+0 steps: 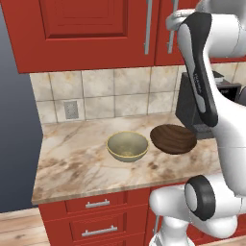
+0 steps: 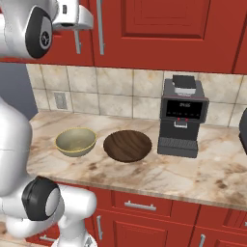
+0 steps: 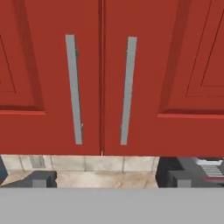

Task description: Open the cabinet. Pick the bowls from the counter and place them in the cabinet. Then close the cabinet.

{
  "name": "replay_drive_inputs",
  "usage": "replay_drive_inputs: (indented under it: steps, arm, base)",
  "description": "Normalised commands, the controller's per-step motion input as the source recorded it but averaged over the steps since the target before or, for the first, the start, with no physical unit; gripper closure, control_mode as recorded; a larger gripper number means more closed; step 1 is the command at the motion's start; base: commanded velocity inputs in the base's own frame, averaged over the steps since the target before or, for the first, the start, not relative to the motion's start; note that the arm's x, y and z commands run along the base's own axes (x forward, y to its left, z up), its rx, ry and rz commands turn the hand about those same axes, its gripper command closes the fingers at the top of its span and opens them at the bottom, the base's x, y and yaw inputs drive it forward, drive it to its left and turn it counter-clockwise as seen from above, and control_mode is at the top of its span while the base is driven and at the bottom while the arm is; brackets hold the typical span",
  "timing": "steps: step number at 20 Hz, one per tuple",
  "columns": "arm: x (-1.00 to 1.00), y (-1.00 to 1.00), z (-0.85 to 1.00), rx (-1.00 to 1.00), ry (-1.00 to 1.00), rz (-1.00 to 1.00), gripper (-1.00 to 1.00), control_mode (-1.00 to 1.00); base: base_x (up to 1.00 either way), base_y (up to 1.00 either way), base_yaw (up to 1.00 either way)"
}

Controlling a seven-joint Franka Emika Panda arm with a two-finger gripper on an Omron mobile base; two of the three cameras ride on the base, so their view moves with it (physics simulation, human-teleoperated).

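Hand view: faced the closed red cabinet (image 3: 144,65) square on, wide-open gripper (image 3: 109,181) poised just short of the doors and level with their lower edge, holding nothing. Two long silver bar handles stood upright on either side of the centre seam, left handle (image 3: 74,89) and right handle (image 3: 127,89), long axes vertical and running nearly the full lower half of each door. Both lay straight ahead of the fingertips (image 3: 41,179) and a little above them, the seam about midway between the two tips. Left base view: caught the hand raised to the handles at the cabinet's bottom edge, doors shut.

Below the cabinet, on the beige marble counter (image 1: 72,168), sat the two bowls untouched: olive-tan bowl (image 1: 127,146) nearly under the seam, dark brown bowl (image 1: 173,139) just beside it, rims close but whether touching could not be told. Black coffee machine (image 2: 182,118) stood further along the counter, beyond the brown bowl.

Judged to be the opening step, barely begun. Likely needed next: a sideways shift toward one handle so the open jaws straddle the upright bar across its narrow width, then a pull outward.
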Motion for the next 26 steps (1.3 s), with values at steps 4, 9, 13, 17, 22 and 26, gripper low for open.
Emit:
replay_drive_inputs:
  steps: [4,9,13,17,22,26]
  arm:
    - [0.2,-0.09,-0.29,0.13,-0.2,0.07,-1.0,-1.0]
    - [0.26,-0.03,-0.3,0.03,-0.21,0.07,-1.0,-1.0]
    - [0.41,-0.02,-0.27,0.0,-0.12,0.06,-1.0,-1.0]
    - [0.48,-0.11,-0.06,0.0,0.0,0.06,-1.0,-1.0]
    - [0.49,-0.27,0.0,0.0,0.0,0.04,-1.0,-1.0]
    - [0.56,-0.08,0.0,0.0,0.01,0.01,-1.0,-1.0]
  base:
    - [0.0,0.0,0.0]
    - [0.0,0.0,0.0]
    - [0.0,0.0,0.0]
    - [0.0,0.0,0.0]
    - [0.0,0.0,0.0]
    - [0.0,0.0,0.0]
